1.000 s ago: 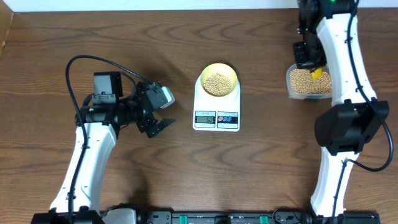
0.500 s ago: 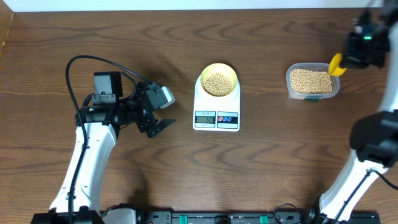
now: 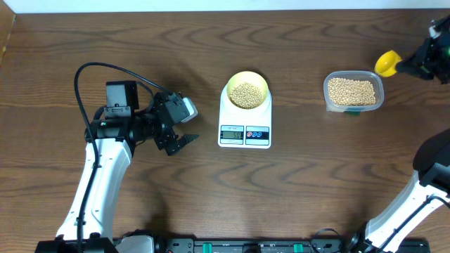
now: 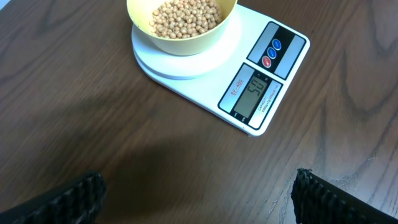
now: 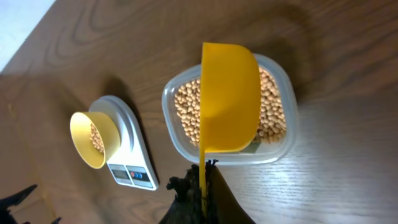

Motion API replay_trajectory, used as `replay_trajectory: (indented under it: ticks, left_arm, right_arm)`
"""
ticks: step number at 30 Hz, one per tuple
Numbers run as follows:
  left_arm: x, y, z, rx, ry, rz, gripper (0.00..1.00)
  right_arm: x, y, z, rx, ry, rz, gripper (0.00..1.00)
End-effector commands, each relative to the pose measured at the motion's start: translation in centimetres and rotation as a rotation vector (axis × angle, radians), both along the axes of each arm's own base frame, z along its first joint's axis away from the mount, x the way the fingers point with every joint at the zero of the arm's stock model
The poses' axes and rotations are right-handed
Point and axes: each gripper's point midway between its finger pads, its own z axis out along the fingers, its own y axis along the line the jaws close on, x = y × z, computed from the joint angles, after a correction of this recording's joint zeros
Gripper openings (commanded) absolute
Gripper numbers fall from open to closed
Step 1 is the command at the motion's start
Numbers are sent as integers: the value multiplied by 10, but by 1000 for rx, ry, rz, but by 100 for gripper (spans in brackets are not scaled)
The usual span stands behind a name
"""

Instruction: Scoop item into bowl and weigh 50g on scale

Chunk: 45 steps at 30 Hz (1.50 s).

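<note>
The right gripper [image 5: 202,183], clenched on the scoop [image 3: 387,63], has swung from over the tub [image 3: 328,98] to the far right. The beans [image 3: 246,94] fill the bowl [image 3: 262,82] on the scale [image 3: 244,140], mid-table. The left gripper [image 3: 183,125] hangs released and empty, but scooping is not clearly finished.

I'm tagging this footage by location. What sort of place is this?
Probably a robotics lab bench, not a kitchen: the left arm and right arm stand at a wooden table, with a scale, a bowl of beans and a tub laid out.
</note>
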Motion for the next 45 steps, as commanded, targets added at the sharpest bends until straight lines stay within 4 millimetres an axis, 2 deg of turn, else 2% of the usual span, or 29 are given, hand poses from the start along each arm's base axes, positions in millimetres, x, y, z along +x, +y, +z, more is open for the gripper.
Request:
replay_trajectory:
  ticks: [1, 8, 15, 20, 28, 33, 39, 45]
  left_arm:
    - [2, 1, 1, 6, -9, -2, 98]
    - [2, 1, 1, 6, -9, -2, 98]
    - [2, 1, 1, 6, -9, -2, 98]
    - [2, 2, 1, 6, -9, -2, 97]
    - [2, 2, 1, 6, -9, -2, 97]
    - [2, 1, 1, 6, -9, -3, 98]
    - [2, 1, 1, 6, -9, -2, 97]
    - [2, 2, 1, 6, -9, -2, 98]
  right_arm:
    - [2, 7, -2, 50, -55, 40, 1]
    - [13, 8, -14, 67, -111, 54, 1]
    - [16, 8, -30, 68, -115, 57, 1]
    - [14, 17, -45, 92, -97, 69, 1]
    - [17, 26, -50, 138, -73, 31, 1]
    - [10, 30, -50, 171, -21, 3, 1]
    - [6, 49, -33, 301, -65, 51, 1]
    - [-12, 43, -49, 218, 47, 51, 1]
